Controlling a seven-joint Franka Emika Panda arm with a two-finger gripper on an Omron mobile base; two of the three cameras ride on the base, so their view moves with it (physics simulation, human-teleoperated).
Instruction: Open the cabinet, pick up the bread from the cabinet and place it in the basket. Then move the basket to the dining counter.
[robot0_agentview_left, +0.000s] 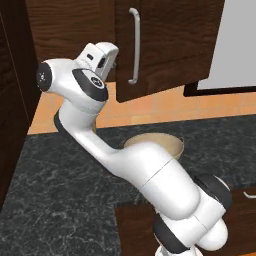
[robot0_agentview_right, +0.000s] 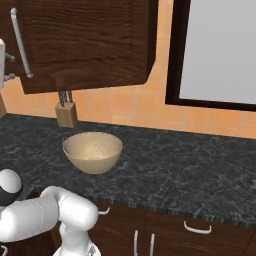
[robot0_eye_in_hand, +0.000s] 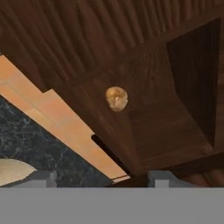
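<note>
The wide-open, empty jaws (robot0_eye_in_hand: 101, 177) face the small rounded tan-orange bread (robot0_eye_in_hand: 117, 98) ahead inside the dark brown wood-grain cabinet (robot0_eye_in_hand: 153, 109).

I see an orange tiled wall (robot0_agentview_right: 125, 107) behind a black granite counter (robot0_agentview_right: 190, 165). A dark-framed window (robot0_agentview_right: 220, 50) sits at its right. A knife block (robot0_agentview_right: 66, 114) stands at the counter's back edge; brown drawers (robot0_agentview_right: 200, 232) run below.
</note>
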